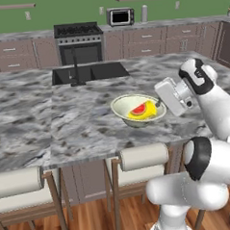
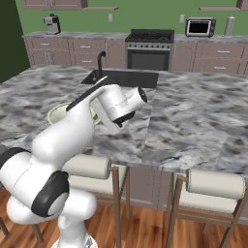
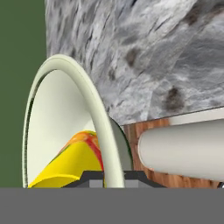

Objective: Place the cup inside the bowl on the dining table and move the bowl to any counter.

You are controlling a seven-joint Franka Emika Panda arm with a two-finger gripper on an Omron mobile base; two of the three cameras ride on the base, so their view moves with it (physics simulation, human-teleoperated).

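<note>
The pale cream-green bowl is near the front edge of the marbled dining table. The yellow cup with its red patch lies on its side inside the bowl. My gripper reaches in from the right and is shut on the bowl's right rim. In the hand view the rim runs down between my fingertips at the gripper, and the cup lies just inside it. My arm hides most of the bowl in the right base view.
A black sink with a faucet is set into the table behind the bowl. White-cushioned stools line the near edge. The counter runs along the green back wall, with a stove and a toaster oven.
</note>
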